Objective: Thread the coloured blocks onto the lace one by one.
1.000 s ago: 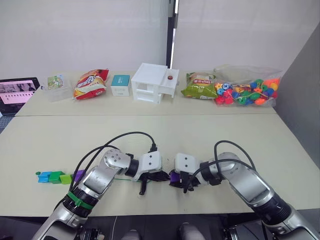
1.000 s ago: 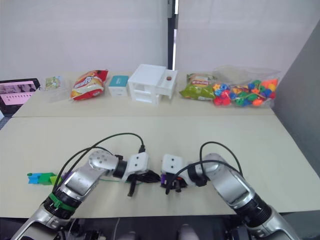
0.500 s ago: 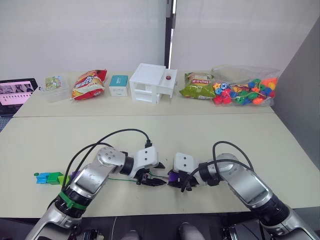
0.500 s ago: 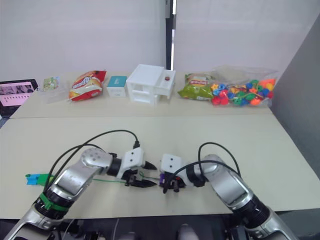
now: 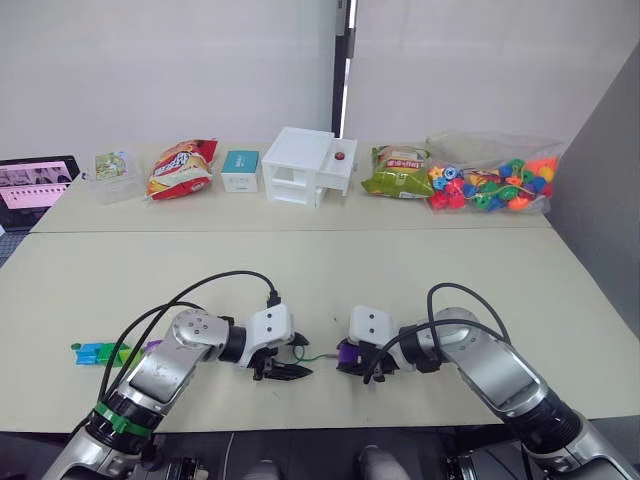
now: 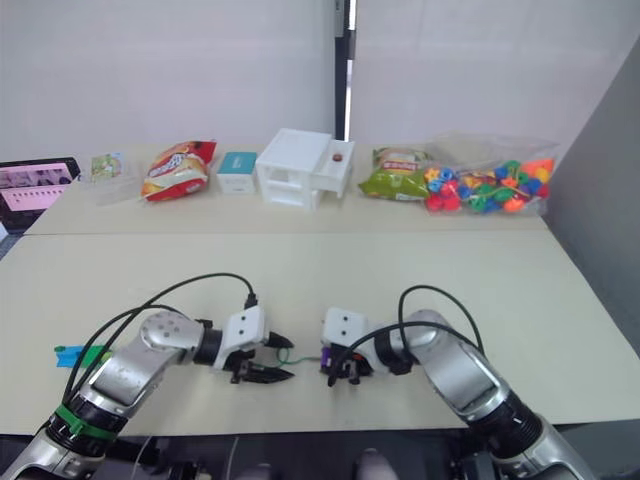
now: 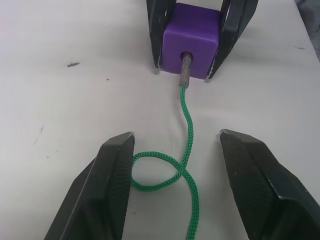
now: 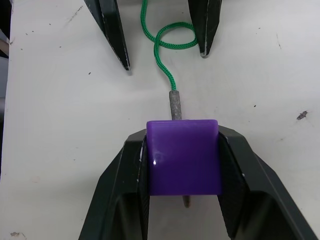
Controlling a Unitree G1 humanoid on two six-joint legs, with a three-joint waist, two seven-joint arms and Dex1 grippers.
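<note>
One purple block (image 8: pixel 183 156), one lace (image 7: pixel 189 138), a few blocks (image 5: pixel 103 352) in a row, two snack bags (image 5: pixel 180 168), one bead bag (image 5: pixel 492 182), two grippers (image 5: pixel 283 371)

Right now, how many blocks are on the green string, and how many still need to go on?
Several already, and one is going on now. The right gripper holds a small purple plastic cube, with the thin green lace's stiff tip poked into its hole. The left gripper is open, the lace lying loose between its fingers. The other blocks at the left are already on the lace.

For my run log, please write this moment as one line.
right gripper: shut on purple block | lace: stiff tip inside block's hole, loop on table | left gripper: open, jaws either side of lace, not gripping
</note>
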